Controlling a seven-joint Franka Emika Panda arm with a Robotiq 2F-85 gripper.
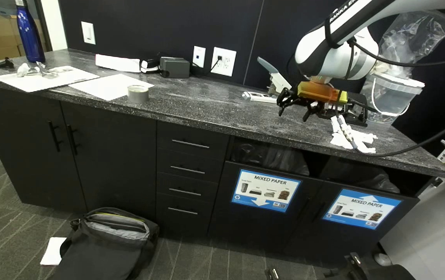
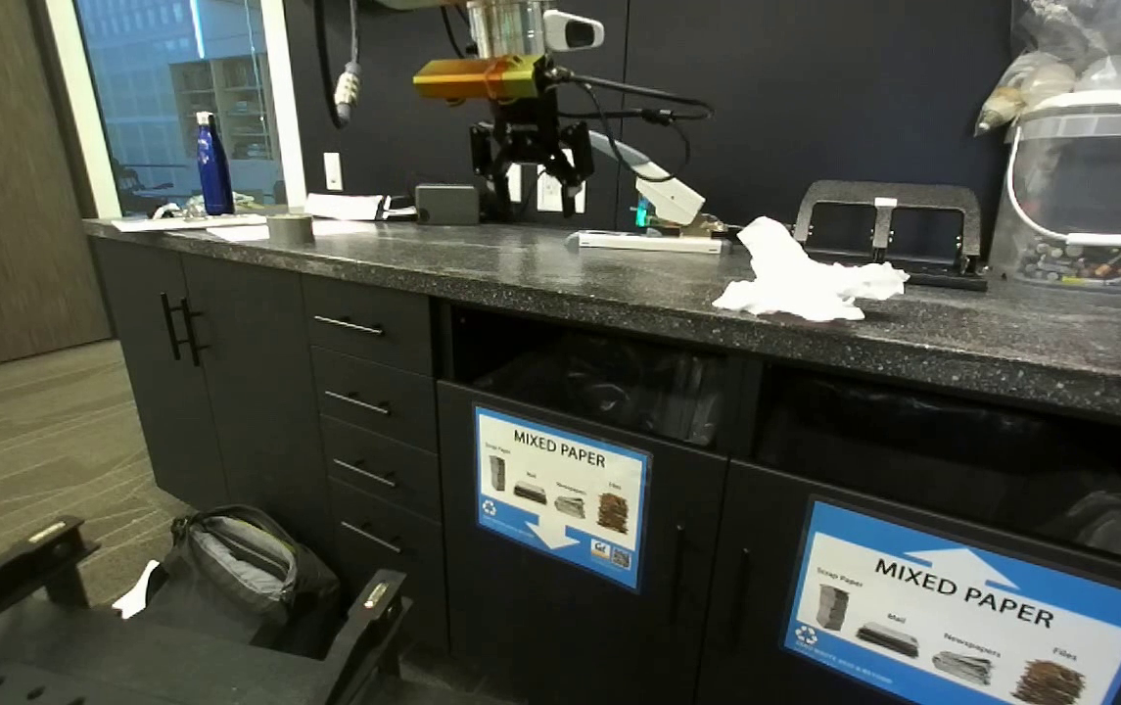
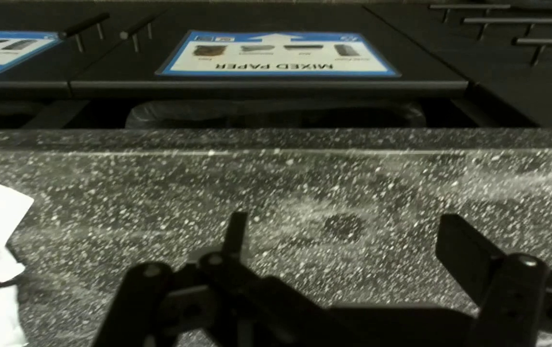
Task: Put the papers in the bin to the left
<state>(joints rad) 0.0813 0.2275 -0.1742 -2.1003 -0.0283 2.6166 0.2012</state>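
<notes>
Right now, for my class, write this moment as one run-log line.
tool: open, holding nothing, above counter | papers: crumpled, on counter, apart from tool | status: not yet in bin

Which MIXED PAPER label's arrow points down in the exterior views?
The MIXED PAPER label nearer the four drawers; the other label has its arrow pointing up.

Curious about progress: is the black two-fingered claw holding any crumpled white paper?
No, the claw hangs open and empty, while the paper lies on the speckled dark countertop.
</notes>
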